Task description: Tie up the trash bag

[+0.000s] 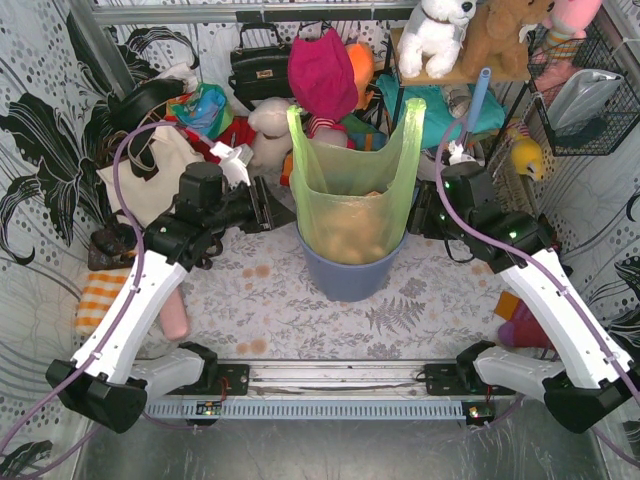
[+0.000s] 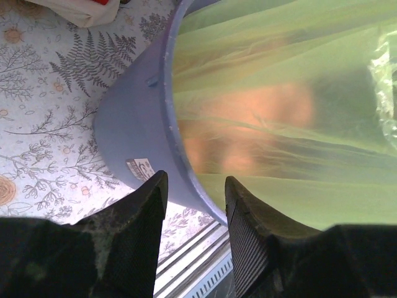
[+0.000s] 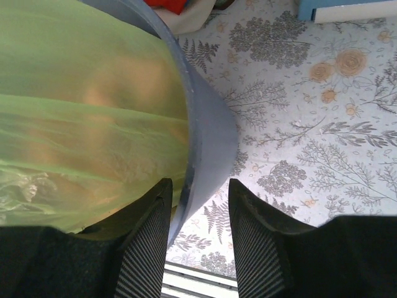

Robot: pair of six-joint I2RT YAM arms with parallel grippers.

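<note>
Between left gripper point(image 2: 196, 181) and right gripper point(image 3: 199, 184), both with jaws parted, trash bag point(image 1: 352, 190) inside bin point(image 1: 350, 278).

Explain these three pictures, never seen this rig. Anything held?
Two robot arms are bolted at the near table edge: left arm, right arm. The overhead picture looks down from behind them; the other two come from wrist cameras, each arm's dark jaws at the bottom. On the floral table stands a blue-grey bin lined with a green trash bag, brown paper inside. Toys and bags pile up behind. Both jaws stand apart beside the bin, holding nothing.
</note>
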